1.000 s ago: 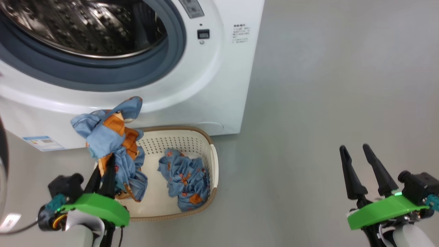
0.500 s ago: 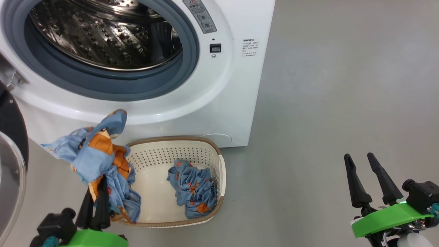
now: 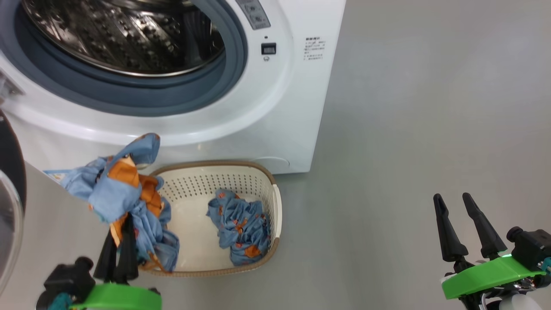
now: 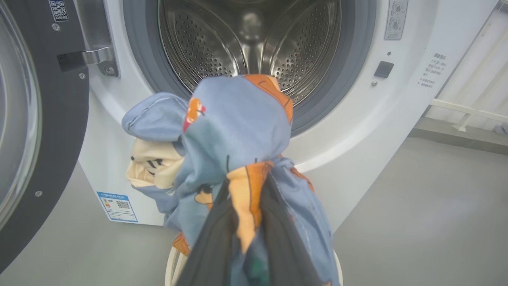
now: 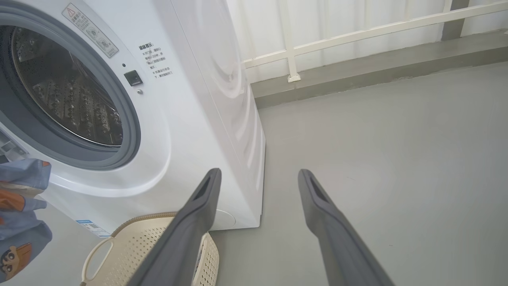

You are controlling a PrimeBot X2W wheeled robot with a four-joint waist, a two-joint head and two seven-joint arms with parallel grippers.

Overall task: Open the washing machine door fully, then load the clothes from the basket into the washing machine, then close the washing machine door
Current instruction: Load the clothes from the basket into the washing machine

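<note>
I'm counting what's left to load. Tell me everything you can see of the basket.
The basket is small, cream plastic, with rows of holes in its walls and a brown woven-look rim; a loop handle shows at one end. It stands upright on the grey floor before the washing machine. One crumpled blue garment lies inside, toward its right wall. A second garment, gripped by the left end effector, hides its left edge.
</note>
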